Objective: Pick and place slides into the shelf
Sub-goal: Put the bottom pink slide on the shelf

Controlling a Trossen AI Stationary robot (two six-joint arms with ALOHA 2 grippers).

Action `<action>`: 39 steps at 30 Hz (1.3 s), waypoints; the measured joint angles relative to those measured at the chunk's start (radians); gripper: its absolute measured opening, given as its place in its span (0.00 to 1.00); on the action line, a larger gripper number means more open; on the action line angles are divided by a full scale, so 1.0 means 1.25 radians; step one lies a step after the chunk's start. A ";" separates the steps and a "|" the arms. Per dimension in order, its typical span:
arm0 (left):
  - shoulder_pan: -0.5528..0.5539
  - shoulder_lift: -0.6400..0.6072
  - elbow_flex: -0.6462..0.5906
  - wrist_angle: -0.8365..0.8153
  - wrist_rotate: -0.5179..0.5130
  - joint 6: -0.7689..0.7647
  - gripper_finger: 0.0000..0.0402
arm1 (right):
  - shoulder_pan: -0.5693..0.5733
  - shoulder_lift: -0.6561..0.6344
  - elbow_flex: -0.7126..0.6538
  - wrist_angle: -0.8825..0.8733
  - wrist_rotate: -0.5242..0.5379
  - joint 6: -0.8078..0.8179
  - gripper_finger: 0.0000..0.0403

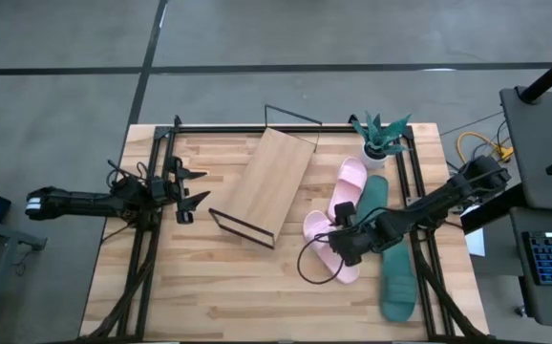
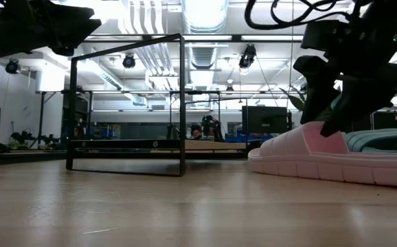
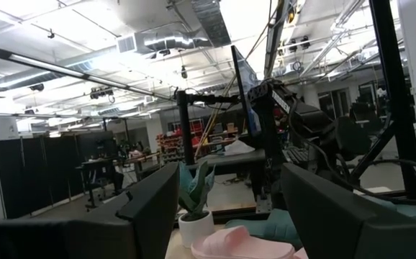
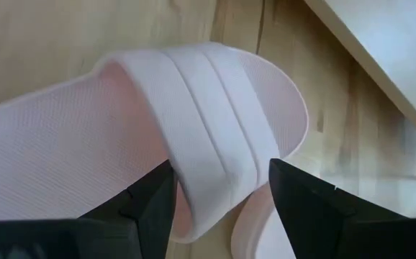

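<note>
The shelf (image 1: pixel 262 186), a light-wood board in a black wire frame, lies slantwise at mid-table. Right of it lie two pink slides, one far (image 1: pixel 350 182) and one near (image 1: pixel 326 247), and two teal slides, one (image 1: pixel 371 201) beside the far pink one and one (image 1: pixel 397 282) by the near right edge. My right gripper (image 1: pixel 337 239) is open and points down over the near pink slide (image 4: pixel 193 129), one finger on either side of its strap (image 4: pixel 222 108). My left gripper (image 1: pixel 192 187) waits open at the left, level above the table. My right gripper (image 4: pixel 221 173) comes from above with its fingers (image 4: pixel 301 208) across the near pink slide's strap, one on the heel side and one on the toe side. Whether they touch the strap I cannot tell. The slide lies flat on its sole on the table.
A potted plant (image 1: pixel 381 139) stands at the far right corner behind the slides. Black arm rails (image 1: pixel 147 239) run along both sides of the table. A dark cable (image 1: pixel 312 272) loops beside the near pink slide. Bare wood lies near the front edge (image 1: pixel 238 296).
</note>
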 joint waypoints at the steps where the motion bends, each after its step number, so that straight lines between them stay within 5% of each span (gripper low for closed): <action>1: 0.000 0.000 0.000 0.000 0.000 0.000 0.57 | 0.000 0.002 0.000 0.000 0.000 -0.001 0.52; 9: 0.000 0.000 0.000 -0.001 0.000 0.000 0.57 | 0.000 0.034 0.000 -0.001 0.047 -0.027 0.43; 21: 0.000 0.001 0.000 -0.002 0.000 0.000 0.57 | 0.000 0.031 0.000 -0.001 0.071 -0.054 0.04; 39: 0.000 0.001 0.000 -0.003 0.000 0.000 0.57 | 0.000 -0.070 0.082 0.005 0.125 -0.195 0.03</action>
